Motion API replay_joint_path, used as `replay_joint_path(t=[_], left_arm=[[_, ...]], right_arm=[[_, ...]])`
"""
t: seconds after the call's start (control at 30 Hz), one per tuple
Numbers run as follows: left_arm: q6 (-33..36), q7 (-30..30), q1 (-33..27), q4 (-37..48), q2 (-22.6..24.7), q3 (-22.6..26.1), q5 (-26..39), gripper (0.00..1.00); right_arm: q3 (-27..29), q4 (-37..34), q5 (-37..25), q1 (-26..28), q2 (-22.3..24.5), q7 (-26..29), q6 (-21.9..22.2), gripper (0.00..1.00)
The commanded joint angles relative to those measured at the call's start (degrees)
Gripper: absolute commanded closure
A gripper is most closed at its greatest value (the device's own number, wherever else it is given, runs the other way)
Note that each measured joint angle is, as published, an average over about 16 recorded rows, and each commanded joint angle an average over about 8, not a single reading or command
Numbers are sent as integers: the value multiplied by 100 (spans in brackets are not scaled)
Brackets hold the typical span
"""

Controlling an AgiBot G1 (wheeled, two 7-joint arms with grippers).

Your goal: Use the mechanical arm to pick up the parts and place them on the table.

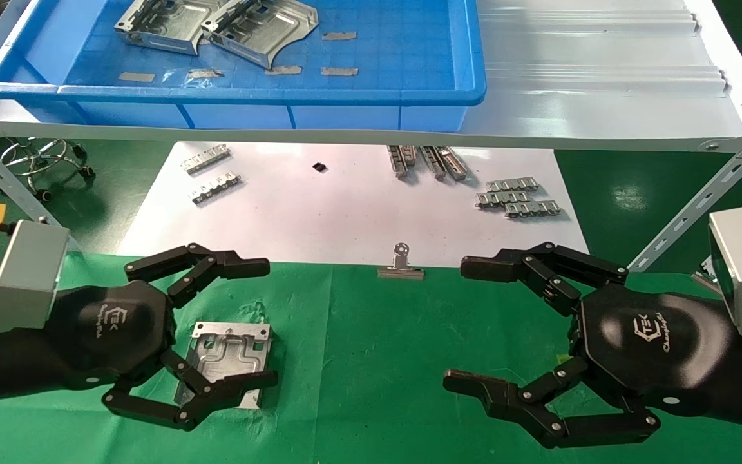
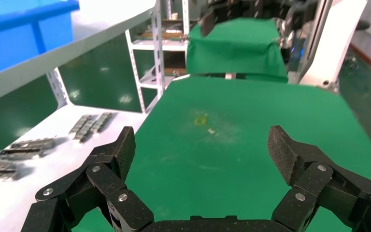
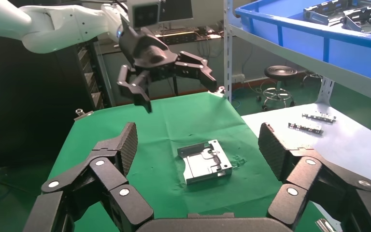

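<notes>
Spreading wide with nothing between its fingers, the left black linkage-fingered gripper [image 1: 213, 335] hangs above the wrinkled bright green cloth table [image 1: 358, 361], and the right wrist view shows it raised clear of the cloth on its white-sleeved arm [image 3: 53, 26]. Below it, one shiny silver stamped sheet-metal part [image 1: 226, 364] lies flat on the green cloth; in the head view the near finger crosses over its lower edge. The right black linkage-fingered gripper [image 1: 474, 328] also stands open and holds nothing, hovering over the right half of the table, well apart from the part. Between the two grippers, at the far edge of the cloth, a small silver binder clip [image 1: 400, 265] clamps the seam where a white paper sheet [image 1: 345, 212] begins. Small silver toothed strips [image 1: 518, 198] lie in groups on that sheet, along with a tiny black piece [image 1: 319, 167]. Higher up, a white metal shelf [image 1: 603, 84] carries a blue plastic tray [image 1: 409, 90], and two more shiny silver stamped plates [image 1: 216, 26] rest side by side in its left and middle part.
</notes>
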Motion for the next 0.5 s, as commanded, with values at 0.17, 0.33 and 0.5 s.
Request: replay_joint_path(t=[0.17, 0.33, 0.5], left_arm=[[-52, -519, 375, -624, -162, -455, -100, 0], [-96, -947, 684, -1139, -296, -829, -183, 0], [-122, -1237, 913, -1524, -393, -1108, -246, 0]], right_arm=[[0, 0, 0, 0, 0, 0, 0, 0], [0, 0, 0, 0, 0, 0, 0, 0], [0, 0, 1, -1, 0, 0, 1, 0]])
